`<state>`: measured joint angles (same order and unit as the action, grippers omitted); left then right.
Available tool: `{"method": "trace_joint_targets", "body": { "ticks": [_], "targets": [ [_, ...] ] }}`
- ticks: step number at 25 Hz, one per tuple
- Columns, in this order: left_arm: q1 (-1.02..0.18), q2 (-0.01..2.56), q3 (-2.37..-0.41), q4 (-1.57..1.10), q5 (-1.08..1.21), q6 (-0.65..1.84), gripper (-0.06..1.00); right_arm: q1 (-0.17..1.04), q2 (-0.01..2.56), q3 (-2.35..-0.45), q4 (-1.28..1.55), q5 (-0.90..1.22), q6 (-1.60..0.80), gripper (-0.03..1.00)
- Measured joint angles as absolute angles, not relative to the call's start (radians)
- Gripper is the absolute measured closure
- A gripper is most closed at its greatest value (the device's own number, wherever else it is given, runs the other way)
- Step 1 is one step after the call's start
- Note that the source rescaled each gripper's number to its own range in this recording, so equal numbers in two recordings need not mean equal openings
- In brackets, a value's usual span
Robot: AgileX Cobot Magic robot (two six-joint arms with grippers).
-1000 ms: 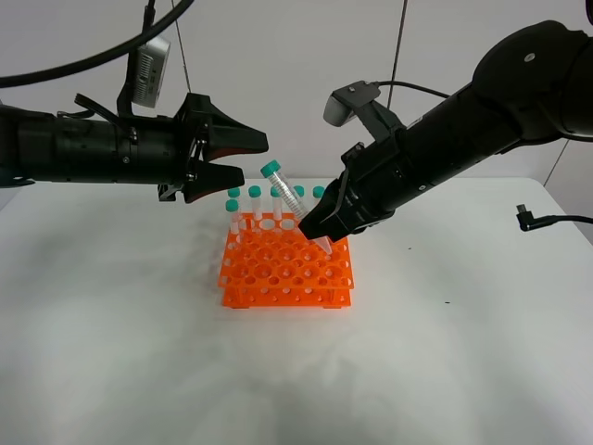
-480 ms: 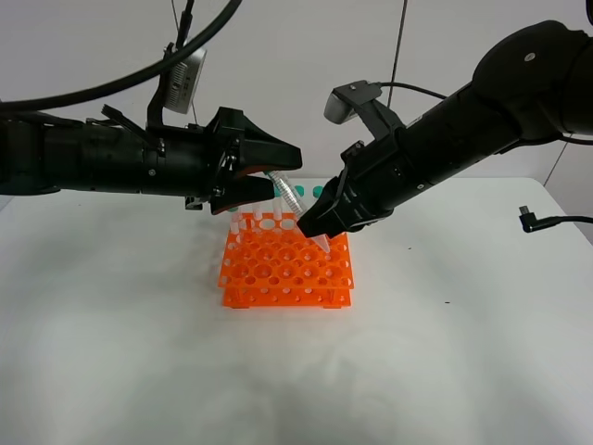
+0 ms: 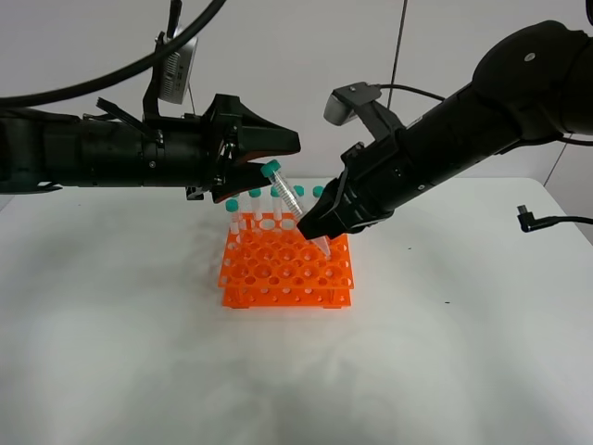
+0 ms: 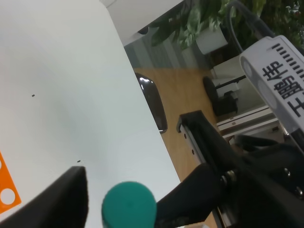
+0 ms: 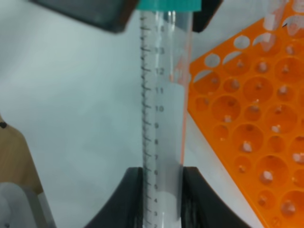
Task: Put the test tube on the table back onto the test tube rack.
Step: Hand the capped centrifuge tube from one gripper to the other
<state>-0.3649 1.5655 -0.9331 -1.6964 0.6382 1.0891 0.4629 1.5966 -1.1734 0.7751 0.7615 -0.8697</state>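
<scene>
Test tube (image 3: 289,199) held aslant above the orange test tube rack (image 3: 278,269), clear of the white desk (image 3: 139,352). Right hand (image 3: 318,234) is clamped on the tube's lower end, just above the pointed tip. The right wrist view shows a black finger (image 5: 134,204) pressed to each side of the clear wall. The tube leans with its teal cap (image 3: 270,169) toward 11 o'clock and its tip toward 5 o'clock, over the rack's far right holes. Over the last second the left hand (image 3: 273,156) has reached in from 9 o'clock. Its jaws gape just above the cap, at its 12 o'clock, gripping nothing. This looks like a hand-over or steadying hold before the tube is stood in a hole.
</scene>
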Motion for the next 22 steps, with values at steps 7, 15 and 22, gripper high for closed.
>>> {"method": "trace_joint_targets", "body": {
  "ticks": [7, 15, 22],
  "targets": [
    [-0.365, 1.565, -0.933, -1.687, 0.638, 1.092, 0.13, 0.463, 1.597, -1.173, 0.775, 0.757, -0.866, 0.95],
    [-0.365, 1.565, -0.933, -1.674, 0.638, 1.092, 0.23, 0.463, 1.597, -1.173, 0.775, 0.76, -0.865, 0.95],
    [-0.365, 1.565, -0.933, -1.671, 0.638, 1.092, 0.32, 0.463, 1.597, -1.173, 0.775, 0.76, -0.864, 0.95]
  ]
}}
